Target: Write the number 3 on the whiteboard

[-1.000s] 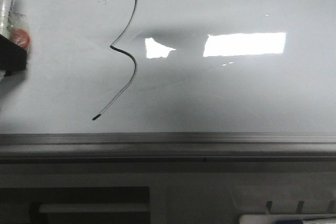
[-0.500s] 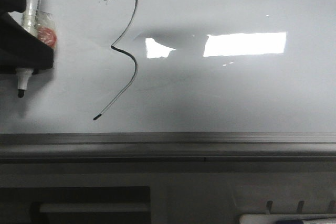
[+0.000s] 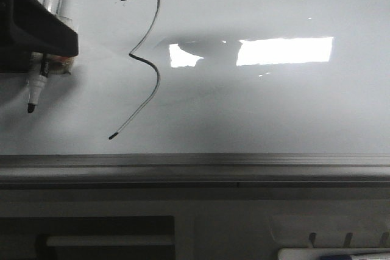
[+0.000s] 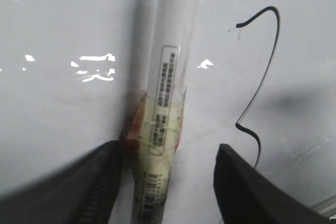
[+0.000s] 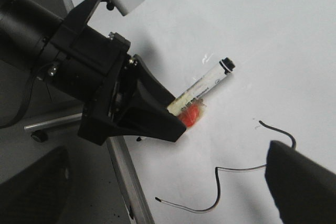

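Observation:
The number 3 (image 3: 146, 59) is a thin black line on the left part of the whiteboard (image 3: 274, 108); it also shows in the left wrist view (image 4: 260, 77) and the right wrist view (image 5: 218, 182). A white marker pen (image 3: 42, 59) with tape and a red blob round its barrel sits left of the 3, tip toward the rail. My left gripper (image 3: 52, 59) stands over it. In the left wrist view the marker (image 4: 168, 77) lies between wide jaws, close to one finger (image 4: 102, 182), with a gap to the other. My right gripper (image 5: 168, 192) is open and empty above the 3's tail.
A grey metal rail (image 3: 195, 165) runs along the board's near edge. Below it at the right is a light tray (image 3: 332, 254) with another pen. The right wrist view shows the left arm (image 5: 79, 72) over the board's edge and the floor beyond.
My left gripper has come in from the left edge toward the 3, with the marker moving along with it. The marker now tilts and its tip shows. The 3 is unchanged.

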Motion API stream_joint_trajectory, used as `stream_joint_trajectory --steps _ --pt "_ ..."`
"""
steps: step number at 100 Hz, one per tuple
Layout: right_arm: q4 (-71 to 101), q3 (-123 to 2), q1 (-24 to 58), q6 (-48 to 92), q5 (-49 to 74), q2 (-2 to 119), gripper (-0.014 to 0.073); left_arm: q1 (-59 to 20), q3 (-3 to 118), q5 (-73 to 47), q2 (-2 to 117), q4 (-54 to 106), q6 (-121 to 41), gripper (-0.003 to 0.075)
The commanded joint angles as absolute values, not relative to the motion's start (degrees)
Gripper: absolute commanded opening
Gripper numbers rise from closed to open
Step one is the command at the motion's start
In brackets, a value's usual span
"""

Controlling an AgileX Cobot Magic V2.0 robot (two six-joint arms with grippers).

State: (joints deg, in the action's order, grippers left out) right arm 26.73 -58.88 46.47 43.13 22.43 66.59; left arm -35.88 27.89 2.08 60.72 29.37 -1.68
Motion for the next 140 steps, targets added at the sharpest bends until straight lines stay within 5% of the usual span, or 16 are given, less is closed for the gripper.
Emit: stream_joint_trajectory --steps 1,32,39,53,62,103,140 --pt "27.5 -60.4 46.0 43.1 18.6 65.1 0.0671 -35.6 29.2 6.5 61.0 29.5 -1.5 0.0448" --pt "27.9 -60.4 46.0 42.6 20.8 64.4 0.0639 -35.6 29.2 4.4 55.4 25.9 -1.5 0.0434" --pt "27.9 -60.4 46.0 42.6 21.9 63.6 0.0491 -35.6 29.2 3.4 52.7 24.2 -1.6 0.0394" --pt "27.7 -58.9 46.0 42.6 21.5 60.9 -0.0072 -35.6 28.9 1.9 46.8 19.1 -1.6 0.0171" --pt "27.7 -56.4 46.0 42.6 19.1 58.1 -0.0048 -35.6 27.7 1.7 42.3 16.7 -1.6 -0.0024" --pt "27.8 -31.9 46.1 42.6 3.7 32.7 -0.0049 -35.6 15.3 4.4 18.9 3.7 -1.6 -0.0021" --pt "27.8 -19.2 46.1 42.6 13.9 13.2 -0.0049 -35.6 12.4 4.0 12.6 3.7 -1.6 -0.0021"
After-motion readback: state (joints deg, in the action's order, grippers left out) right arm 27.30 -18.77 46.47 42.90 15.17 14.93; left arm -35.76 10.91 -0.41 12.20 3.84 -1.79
